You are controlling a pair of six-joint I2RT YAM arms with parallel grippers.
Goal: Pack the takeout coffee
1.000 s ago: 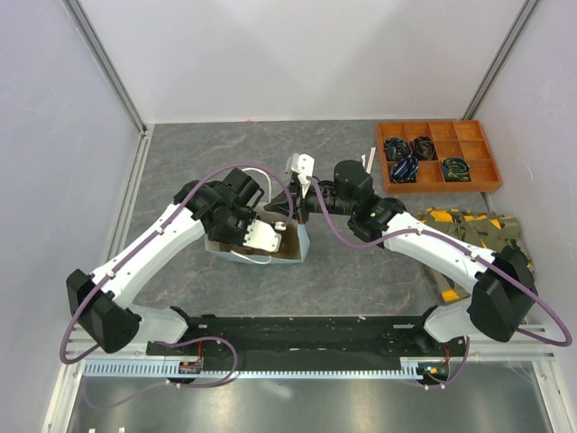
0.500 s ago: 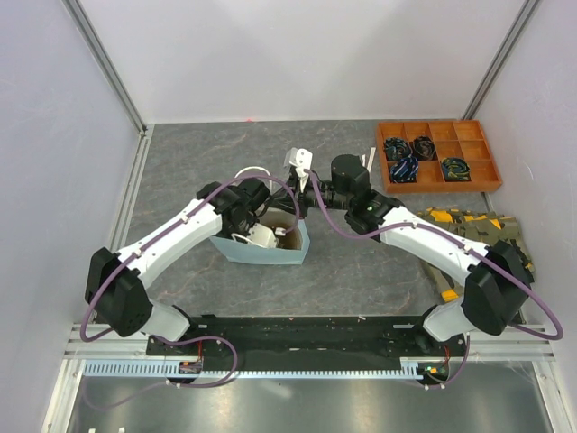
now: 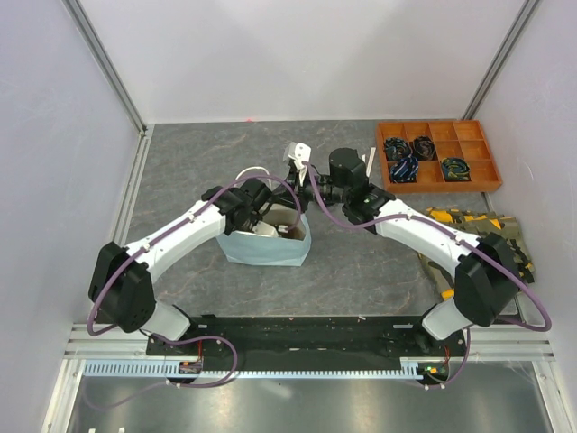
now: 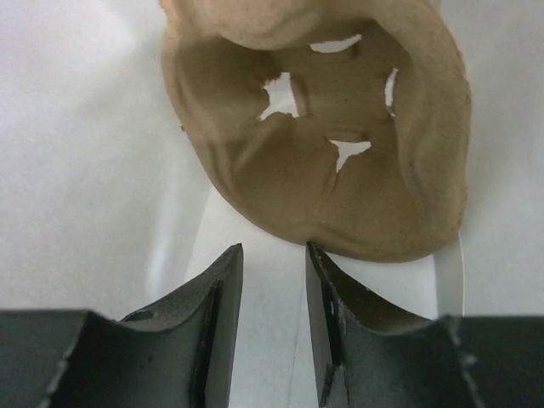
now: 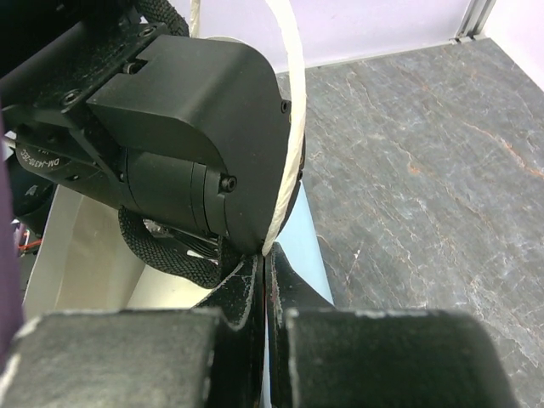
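Note:
The light-blue paper bag (image 3: 261,248) stands open at mid-table. My left gripper (image 3: 273,225) reaches down inside it. In the left wrist view it (image 4: 274,251) is open with nothing between the jaws, just short of the tan moulded-pulp carrier (image 4: 340,144), which lies on the bag's white inside. The carrier's one visible cup hole is empty. My right gripper (image 3: 301,185) is at the bag's far rim. In the right wrist view it (image 5: 264,257) is shut on the bag's white cord handle (image 5: 291,127). The takeout coffee cup is not in view.
An orange compartment tray (image 3: 437,155) with rolled-up patterned cloths sits at the back right. A pile of yellow and dark patterned items (image 3: 464,230) lies at the right. The left arm's black wrist (image 5: 187,127) fills the right wrist view, close to the handle.
The bag has gone from slumped to upright. My left gripper has moved deeper into it. My right gripper has drawn the handle toward the back.

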